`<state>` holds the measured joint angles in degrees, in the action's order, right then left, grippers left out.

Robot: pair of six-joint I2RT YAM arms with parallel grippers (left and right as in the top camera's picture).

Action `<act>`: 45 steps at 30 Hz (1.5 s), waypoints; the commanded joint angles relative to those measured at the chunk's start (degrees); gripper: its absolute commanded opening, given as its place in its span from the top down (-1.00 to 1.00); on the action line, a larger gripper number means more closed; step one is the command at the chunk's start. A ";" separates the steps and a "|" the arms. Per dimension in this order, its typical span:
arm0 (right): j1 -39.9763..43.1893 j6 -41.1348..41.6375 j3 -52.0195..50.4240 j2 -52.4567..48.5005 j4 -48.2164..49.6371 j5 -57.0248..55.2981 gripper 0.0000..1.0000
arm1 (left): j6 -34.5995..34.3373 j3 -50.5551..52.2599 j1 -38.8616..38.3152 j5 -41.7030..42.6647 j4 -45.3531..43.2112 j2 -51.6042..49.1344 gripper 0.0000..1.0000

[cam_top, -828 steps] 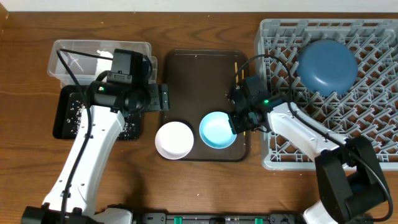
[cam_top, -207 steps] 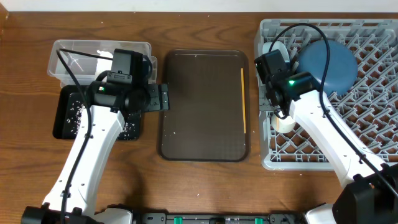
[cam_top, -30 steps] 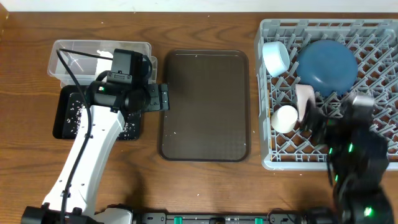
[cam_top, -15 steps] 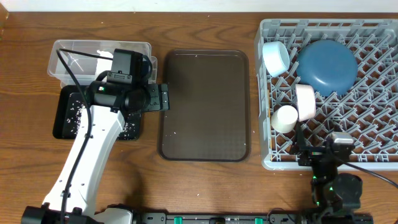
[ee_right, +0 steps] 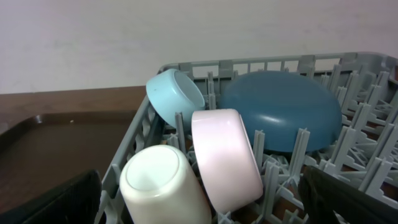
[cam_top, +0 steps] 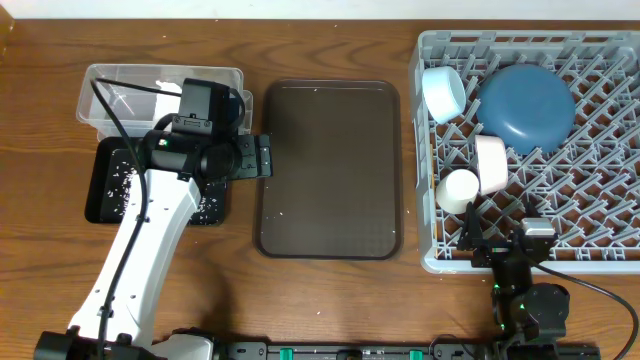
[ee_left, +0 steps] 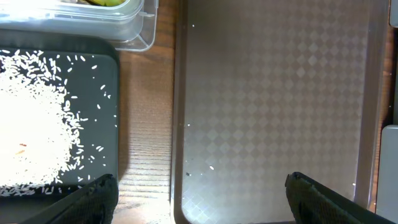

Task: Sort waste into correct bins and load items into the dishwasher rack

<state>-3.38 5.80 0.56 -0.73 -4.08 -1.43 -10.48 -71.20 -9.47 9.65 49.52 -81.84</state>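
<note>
The grey dishwasher rack [cam_top: 600,250] holds the dark-blue dish [cam_top: 527,107], the light-blue bowl [cam_top: 443,92], the white bowl [cam_top: 491,163] on edge and the white cup [cam_top: 456,190] leaning upside down. My right gripper [cam_top: 500,242] hangs open at the rack's front edge, facing the cup [ee_right: 161,183] and the white bowl [ee_right: 227,155], touching neither. My left gripper [cam_top: 262,158] is open over the left rim of the brown tray [ee_left: 273,93], with nothing held. Rice lies in the black tray [ee_left: 37,118]. The clear tub [cam_top: 110,85] holds white paper and a wrapper. The chopsticks lie along the rack's left side.
The dark-brown serving tray [cam_top: 330,170] lies between the bins and the rack, with a few specks on it. The left arm stretches from the table's front edge up to the bins. The right arm is folded low at the front right, below the rack.
The right arm has pulled back from over the rack to the front edge and settled there, gripper now open. The left arm has not moved.
</note>
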 commanded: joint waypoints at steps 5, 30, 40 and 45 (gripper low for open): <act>0.57 -0.52 -0.24 0.46 -0.07 0.42 -0.99 | 0.33 -0.94 0.20 -0.76 0.15 0.61 -0.77; 0.57 -0.52 -0.24 0.46 -0.07 0.42 -0.98 | 0.28 0.68 0.20 -2.21 -1.25 4.87 -0.77; 0.57 -0.52 -0.24 0.46 -0.07 0.42 -0.98 | 4.76 25.18 1.99 -3.28 -28.70 29.86 -0.77; 0.57 -0.52 -0.24 0.46 -0.07 0.42 -0.98 | 4.92 41.77 4.13 -3.28 -40.24 45.62 -0.77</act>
<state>-3.38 5.80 0.54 -0.67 -4.05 -1.41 -7.14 -35.48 -6.39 7.07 11.38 -41.67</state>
